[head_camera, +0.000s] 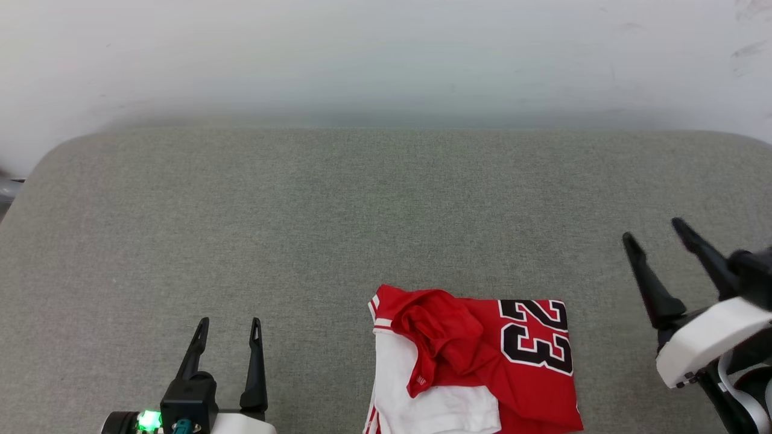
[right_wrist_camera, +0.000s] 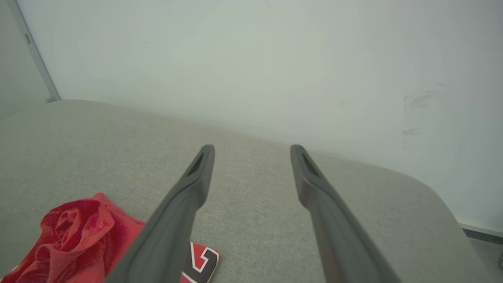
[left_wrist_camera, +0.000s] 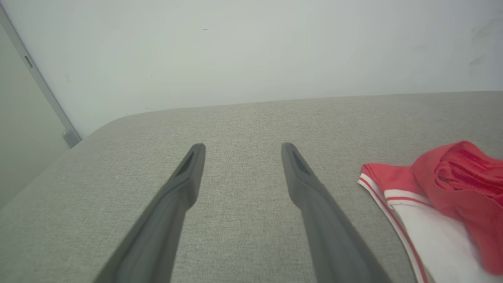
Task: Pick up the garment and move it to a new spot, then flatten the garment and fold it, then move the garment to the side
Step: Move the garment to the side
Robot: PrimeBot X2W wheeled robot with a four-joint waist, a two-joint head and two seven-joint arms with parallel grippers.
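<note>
The garment (head_camera: pixel 482 361) lies at the near edge of the grey surface (head_camera: pixel 362 211), a little right of the middle, between my two tools. It is rumpled, with a red lump on top, so I judge that the flattening and folding are not finished. My left tool (head_camera: pixel 230 320) and right tool (head_camera: pixel 652 229) are both spread and hold nothing. The head view shows the whole black number. The left wrist view shows instead the striped trim beside the white part.

A grey fabric-covered worktop (head_camera: pixel 362 211) with rounded corners lies under and ahead of both jaws. Beyond their tips rises a white wall (head_camera: pixel 386 54), faintly scuffed.
</note>
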